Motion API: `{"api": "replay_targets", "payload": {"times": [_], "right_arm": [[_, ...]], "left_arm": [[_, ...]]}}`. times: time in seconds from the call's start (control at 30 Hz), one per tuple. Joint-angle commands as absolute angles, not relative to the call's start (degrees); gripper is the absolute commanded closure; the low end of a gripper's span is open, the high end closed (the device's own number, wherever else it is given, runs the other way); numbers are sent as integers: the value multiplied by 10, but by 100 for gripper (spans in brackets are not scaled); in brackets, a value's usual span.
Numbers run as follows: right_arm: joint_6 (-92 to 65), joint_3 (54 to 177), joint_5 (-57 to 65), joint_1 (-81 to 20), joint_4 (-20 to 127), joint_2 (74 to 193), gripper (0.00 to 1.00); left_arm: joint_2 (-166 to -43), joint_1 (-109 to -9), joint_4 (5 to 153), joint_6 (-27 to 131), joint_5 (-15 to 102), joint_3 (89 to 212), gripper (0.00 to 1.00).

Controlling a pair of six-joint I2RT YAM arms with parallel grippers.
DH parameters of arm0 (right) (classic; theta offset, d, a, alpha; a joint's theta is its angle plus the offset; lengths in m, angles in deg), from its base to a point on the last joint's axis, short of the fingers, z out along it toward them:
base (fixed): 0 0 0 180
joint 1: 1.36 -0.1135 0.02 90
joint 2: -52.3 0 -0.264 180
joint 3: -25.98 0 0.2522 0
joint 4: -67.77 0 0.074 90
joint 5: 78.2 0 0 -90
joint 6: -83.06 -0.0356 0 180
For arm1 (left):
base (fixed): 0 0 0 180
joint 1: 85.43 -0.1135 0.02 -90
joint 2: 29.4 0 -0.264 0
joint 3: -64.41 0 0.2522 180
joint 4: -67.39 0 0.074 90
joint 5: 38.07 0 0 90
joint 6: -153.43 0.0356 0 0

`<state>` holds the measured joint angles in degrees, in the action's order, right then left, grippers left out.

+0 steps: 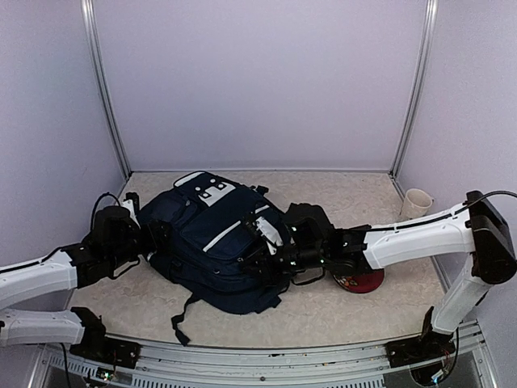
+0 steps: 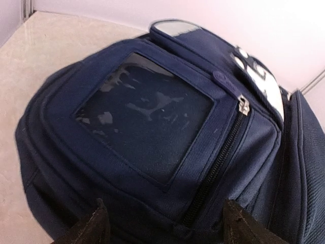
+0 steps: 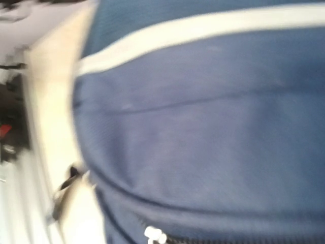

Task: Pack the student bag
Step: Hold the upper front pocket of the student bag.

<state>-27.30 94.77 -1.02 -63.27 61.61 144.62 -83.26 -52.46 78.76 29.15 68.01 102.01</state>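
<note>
The student bag (image 1: 214,234), dark navy with white stripes and a white top patch, lies flat in the middle of the table. My left gripper (image 1: 149,242) is at its left side. In the left wrist view the left gripper (image 2: 165,221) is open, its dark fingertips (image 2: 96,223) set wide apart over the navy fabric below a clear window pocket (image 2: 147,114) and a black zipper (image 2: 223,157). My right gripper (image 1: 275,252) presses against the bag's right side. The right wrist view is filled by blurred bag fabric (image 3: 203,127) with a white zipper pull (image 3: 155,235); its fingers do not show.
A white cup (image 1: 416,202) stands at the back right near the wall. A red disc (image 1: 361,281) lies under the right forearm. A black strap (image 1: 182,319) trails toward the front rail.
</note>
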Motion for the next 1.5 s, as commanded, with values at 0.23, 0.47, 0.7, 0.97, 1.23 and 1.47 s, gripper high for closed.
{"api": "replay_targets", "payload": {"times": [0.23, 0.47, 0.7, 0.97, 1.23, 1.47], "right_arm": [[-344, 1026, -38, -675, 619, 1517, 100], [-360, 993, -45, -655, 584, 1463, 100], [-379, 971, -86, -644, 624, 1453, 100], [-378, 967, -90, -643, 618, 1445, 100], [-368, 975, -95, -642, 613, 1447, 100], [-368, 976, -93, -642, 611, 1444, 100]], "left_arm": [[-749, -377, 808, 491, 737, 1142, 18], [-813, -156, 976, 549, 721, 1199, 22], [-928, -67, 1006, 655, 827, 1234, 16], [-971, -139, 939, 736, 944, 1219, 41], [-927, -114, 876, 822, 838, 1203, 34], [-888, -108, 933, 868, 623, 1238, 35]]}}
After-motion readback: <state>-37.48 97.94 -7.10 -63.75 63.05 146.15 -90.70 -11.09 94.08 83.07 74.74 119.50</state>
